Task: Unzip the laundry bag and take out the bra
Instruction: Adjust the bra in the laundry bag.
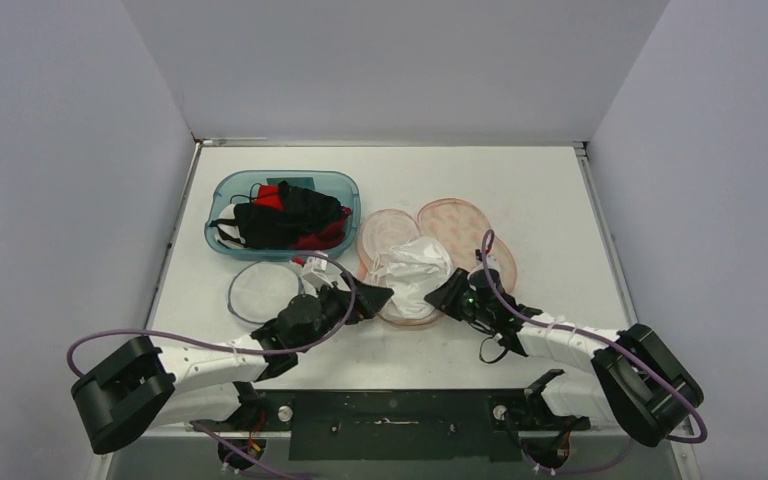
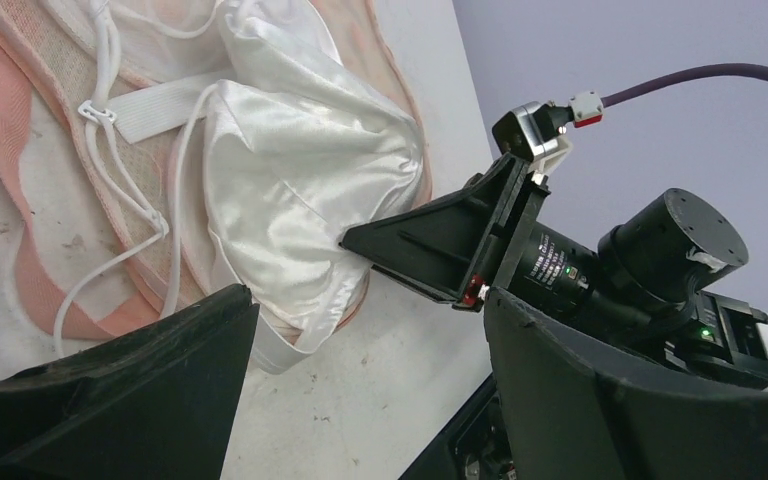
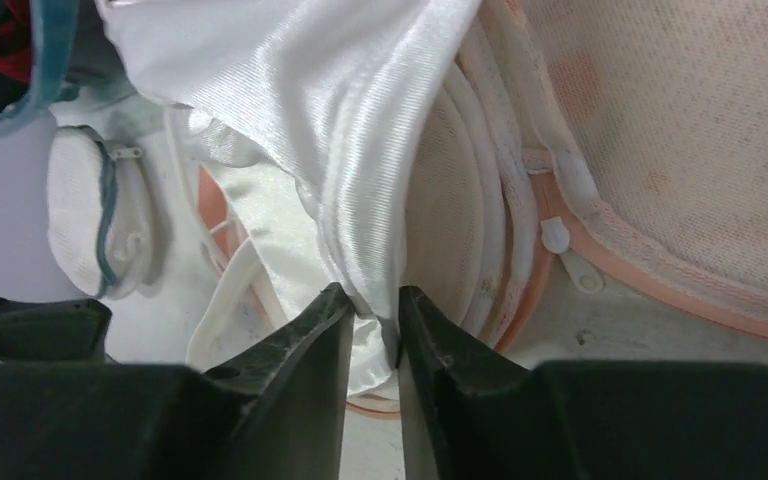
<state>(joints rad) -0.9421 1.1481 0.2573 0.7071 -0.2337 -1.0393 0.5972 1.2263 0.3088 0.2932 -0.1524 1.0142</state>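
- Pinching a fold of the bra [image 3: 360,150]: right end effector [image 3: 372,305] is nearly closed, with only the white satin between its fingertips.
- Bra lies bunched directly ahead of the right end effector, on the pink mesh laundry bag [image 3: 680,150]. Cups, band and thin straps spill over the bag's nearer half.
- Laundry bag is unzipped and laid open in two rounded halves. The second half lies beyond and to the right of the right end effector.
- Zip pull [image 3: 556,236] sits on the pink rim just right of the right end effector's fingertips.
- Left end effector [image 2: 367,300] is spread wide and holds nothing.
- Left end effector faces the right one across the bra. The bag's near edge lies just ahead of it on the worktop [image 2: 350,390].
- Teal basket [image 1: 222,192] of dark and red garments sits beyond the left end effector, apart from it.
- Small round mesh pouch [image 1: 260,290] lies flat just left of the left end effector's wrist.
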